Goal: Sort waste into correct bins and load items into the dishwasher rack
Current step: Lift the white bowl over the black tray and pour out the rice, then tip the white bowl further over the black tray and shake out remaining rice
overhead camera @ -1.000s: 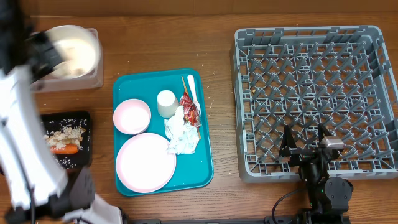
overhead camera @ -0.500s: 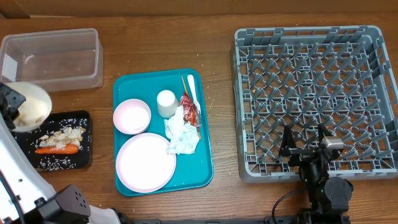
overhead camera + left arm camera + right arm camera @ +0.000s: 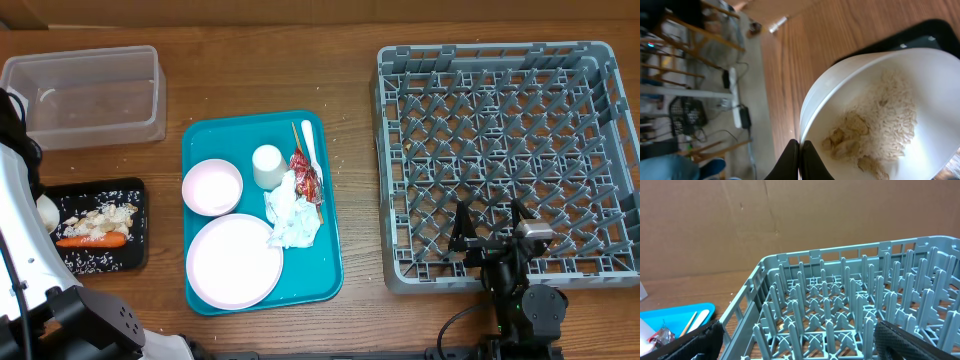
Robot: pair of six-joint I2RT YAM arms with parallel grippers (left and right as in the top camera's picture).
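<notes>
White bowl: rigid, smooth, probably slippery, and loaded with loose rice and beige scraps that would spill if it tips. It sits at the table's nine o'clock, over the black tray's nine o'clock end. The left gripper is pinched on the rim, judged the soundest hold. The right gripper is spread wide at the dishwasher rack's six o'clock edge.

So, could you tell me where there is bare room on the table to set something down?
Bare wood lies beyond the teal tray, between the clear tub and the dishwasher rack; a narrow strip separates tray and rack. The rack is empty. The teal tray is crowded, and the left gripper holds a bowl by the black tray.
</notes>
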